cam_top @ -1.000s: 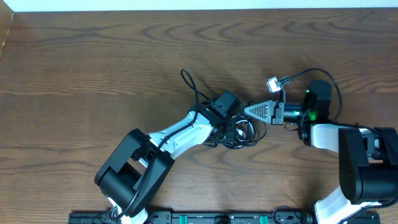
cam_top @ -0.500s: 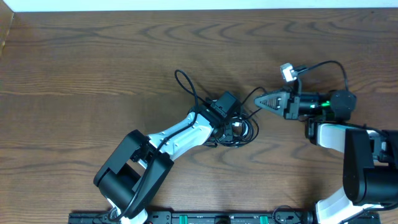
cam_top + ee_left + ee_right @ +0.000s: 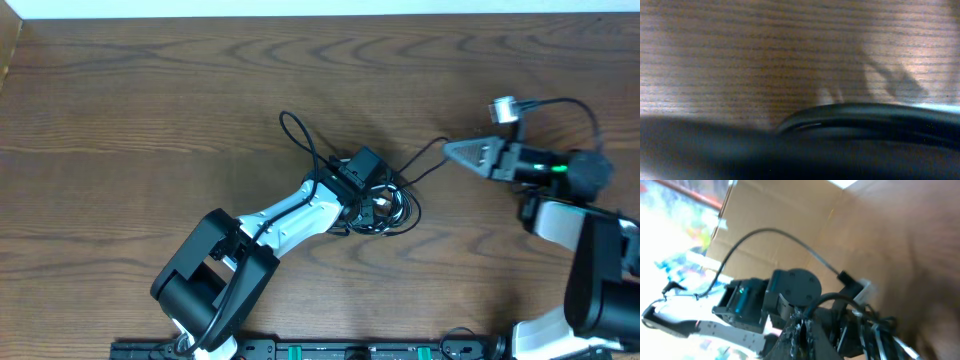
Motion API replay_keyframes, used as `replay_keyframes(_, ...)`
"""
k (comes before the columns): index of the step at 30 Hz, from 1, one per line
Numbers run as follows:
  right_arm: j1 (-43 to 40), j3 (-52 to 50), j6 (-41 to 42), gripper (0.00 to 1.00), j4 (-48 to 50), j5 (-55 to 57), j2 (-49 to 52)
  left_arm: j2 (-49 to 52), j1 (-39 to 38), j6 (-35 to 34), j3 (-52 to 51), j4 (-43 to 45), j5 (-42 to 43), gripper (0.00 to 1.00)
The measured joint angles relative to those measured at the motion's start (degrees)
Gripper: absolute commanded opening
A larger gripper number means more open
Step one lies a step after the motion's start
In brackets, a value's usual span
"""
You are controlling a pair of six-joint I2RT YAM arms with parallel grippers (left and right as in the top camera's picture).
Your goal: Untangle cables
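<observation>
Pinching a black cable (image 3: 420,162), the right hand (image 3: 450,149) has drawn farther right; left hand (image 3: 372,200) stays clamped on the bundle (image 3: 395,212).

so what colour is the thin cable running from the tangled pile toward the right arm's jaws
Black. The cable shows best in the overhead view.

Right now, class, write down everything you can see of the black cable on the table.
The black cable is thin and looks rubbery. Most of it lies in a loose tangled coil on the wooden table, near its middle. One narrow loop pokes out from the coil rightward to the right fingers, which are shut on it. The left fingers are shut over the coil, apparently gripping it. Its plug ends cannot be made out.
</observation>
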Motion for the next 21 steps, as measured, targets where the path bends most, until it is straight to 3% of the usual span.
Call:
replay_keyframes(10, -7.5, 0.5, 1.8, 0.01, 0.1, 2.2, -10.8, -0.1, 0.0, 0.0, -0.1, -0.5, -1.9, 0.08)
replay_keyframes(17, -7.5, 0.2, 2.5, 0.35, 0.1, -0.7, -10.8, -0.1, 0.0, 0.0, -0.1, -0.5, -2.1, 0.08)
replay_keyframes(19, -7.5, -0.4, 1.7, 0.52, 0.1, -0.8, -10.8, -0.1, 0.0, 0.0, -0.2, -0.5, -2.1, 0.08)
replay_keyframes(21, -7.3, -1.0, 1.0, 0.54, -0.1, -0.7, -10.7, -0.1, 0.0, 0.0, -0.2, -0.5, -2.1, 0.08)
